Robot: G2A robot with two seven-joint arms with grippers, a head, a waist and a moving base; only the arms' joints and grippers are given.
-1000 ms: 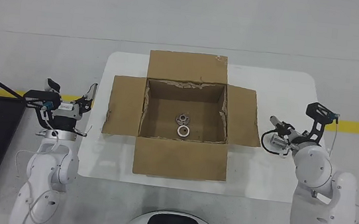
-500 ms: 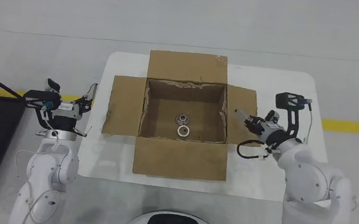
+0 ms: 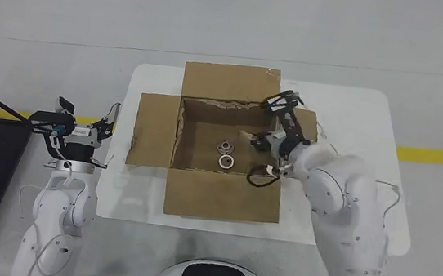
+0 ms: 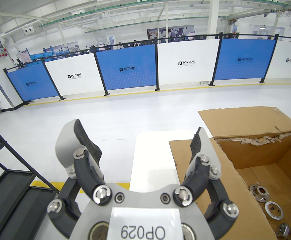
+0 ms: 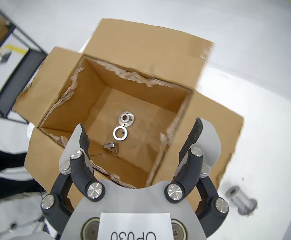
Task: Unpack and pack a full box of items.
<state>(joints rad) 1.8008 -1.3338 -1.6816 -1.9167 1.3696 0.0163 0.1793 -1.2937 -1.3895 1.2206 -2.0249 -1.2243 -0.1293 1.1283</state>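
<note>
top view puts the open box (image 3: 223, 197) at centre frame on the table (image 3: 347, 119), with a flanged part (image 3: 225, 146) and a flat ring (image 3: 226, 162) just beside each other on its floor; the right gripper (image 3: 261, 139) hangs over the box's right wall, and the left gripper (image 3: 88, 106) sits at far left. left wrist view shows its fingers spread, holding nothing. right wrist view shows fingers (image 5: 84, 136) released too, well above the torn rim (image 5: 166, 136); descending there could snag cardboard and shove the box, and the flat ring may slip a pinch.
</note>
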